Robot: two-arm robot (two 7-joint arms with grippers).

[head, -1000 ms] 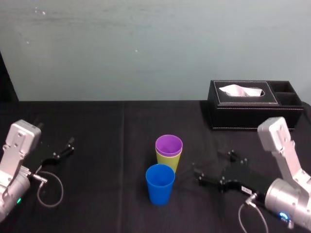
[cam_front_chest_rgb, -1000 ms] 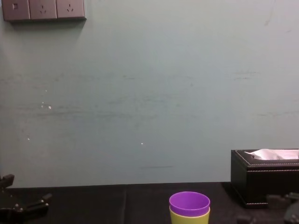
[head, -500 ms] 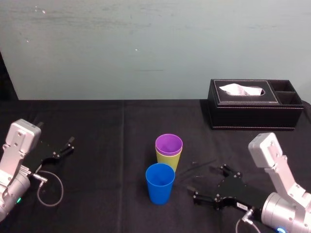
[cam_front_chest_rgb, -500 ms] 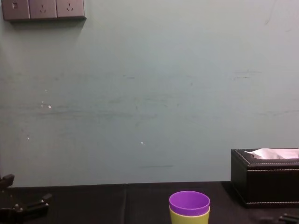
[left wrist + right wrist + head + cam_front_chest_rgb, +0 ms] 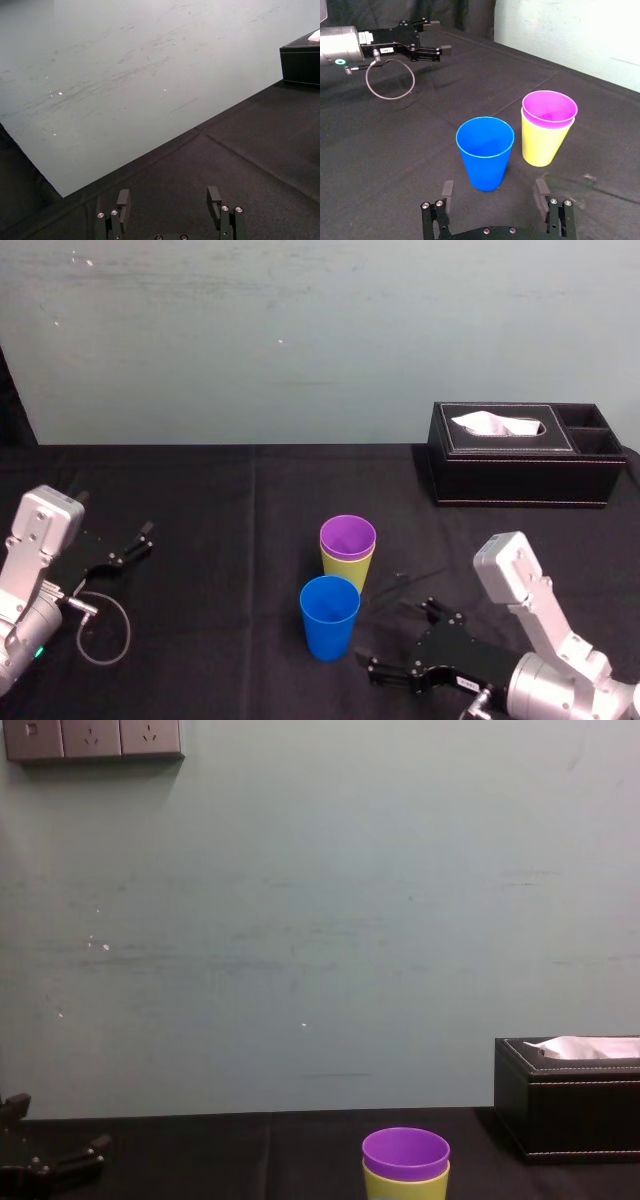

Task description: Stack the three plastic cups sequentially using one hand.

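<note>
The blue cup [image 5: 329, 618] stands upright on the black table [image 5: 200, 500], just nearer me than the purple cup [image 5: 347, 538], which sits nested in the lime-green cup [image 5: 347, 571]. My right claw [image 5: 393, 633] lies low just right of the blue cup, fingers spread wide, touching nothing. My left claw [image 5: 143, 540] rests at the table's left side, fingers apart.

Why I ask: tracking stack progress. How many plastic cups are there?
3. The purple cup sits nested in the lime-green cup mid-table; the blue cup stands alone nearer the robot.
</note>
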